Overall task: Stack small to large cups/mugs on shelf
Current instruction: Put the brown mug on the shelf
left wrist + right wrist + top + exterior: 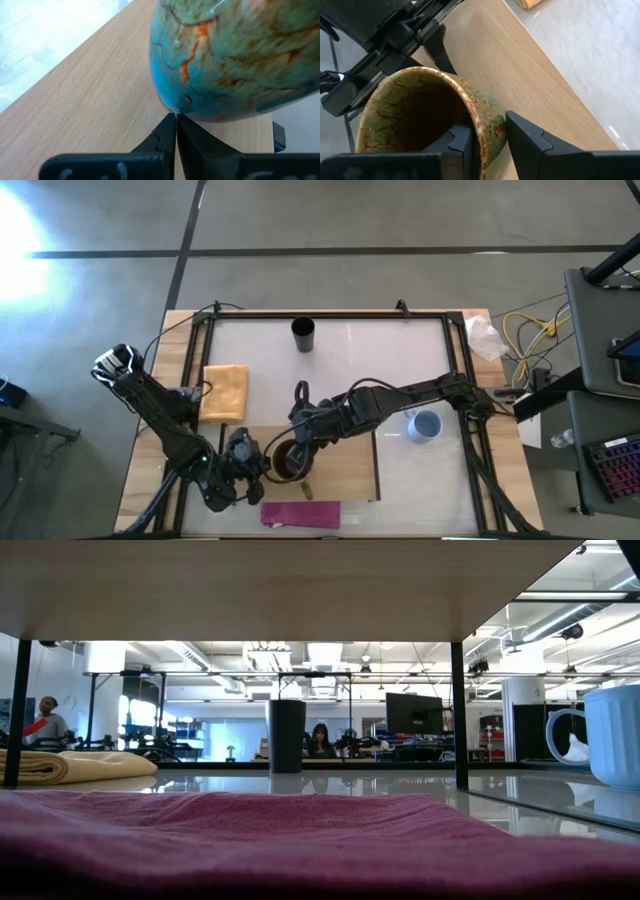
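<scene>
Right tool (487,137) is seen straddling the rim of the brown mug (288,461), one finger inside and one outside, fingers apart with the wall between them. The mug stands on the shelf (345,470). Left tool (176,125), fingers pressed together, is placed against the mug's outer wall. Black cup (302,334) stands well beyond the shelf; pale blue mug (426,425) just beside its right edge.
</scene>
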### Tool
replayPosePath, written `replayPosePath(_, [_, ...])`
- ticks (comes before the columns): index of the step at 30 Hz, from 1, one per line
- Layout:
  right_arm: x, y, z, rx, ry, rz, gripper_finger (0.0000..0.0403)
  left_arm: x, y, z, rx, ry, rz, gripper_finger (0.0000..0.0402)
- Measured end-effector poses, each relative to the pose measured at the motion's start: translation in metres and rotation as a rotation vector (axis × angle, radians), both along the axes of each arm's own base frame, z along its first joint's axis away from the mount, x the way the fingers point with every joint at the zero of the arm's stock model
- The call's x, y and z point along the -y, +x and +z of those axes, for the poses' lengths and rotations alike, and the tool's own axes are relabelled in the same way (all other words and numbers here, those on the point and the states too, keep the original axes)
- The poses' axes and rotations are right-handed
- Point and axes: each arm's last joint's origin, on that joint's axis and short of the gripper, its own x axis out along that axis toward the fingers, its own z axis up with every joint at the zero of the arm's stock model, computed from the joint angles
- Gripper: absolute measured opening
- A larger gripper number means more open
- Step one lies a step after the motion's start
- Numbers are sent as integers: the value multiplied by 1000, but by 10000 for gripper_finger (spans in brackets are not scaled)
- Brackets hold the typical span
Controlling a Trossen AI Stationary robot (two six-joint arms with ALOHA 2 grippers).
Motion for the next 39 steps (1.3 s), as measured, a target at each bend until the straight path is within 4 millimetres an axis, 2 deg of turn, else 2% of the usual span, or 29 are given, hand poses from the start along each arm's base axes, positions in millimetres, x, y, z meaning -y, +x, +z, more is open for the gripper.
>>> replayPosePath(15, [-1, 2, 2, 24, 12, 25, 107, 0, 0, -16, 30, -46, -5, 0])
replayPosePath(39, [0, 0, 5, 31, -9, 54, 109, 0, 0, -17, 23, -49, -14, 0])
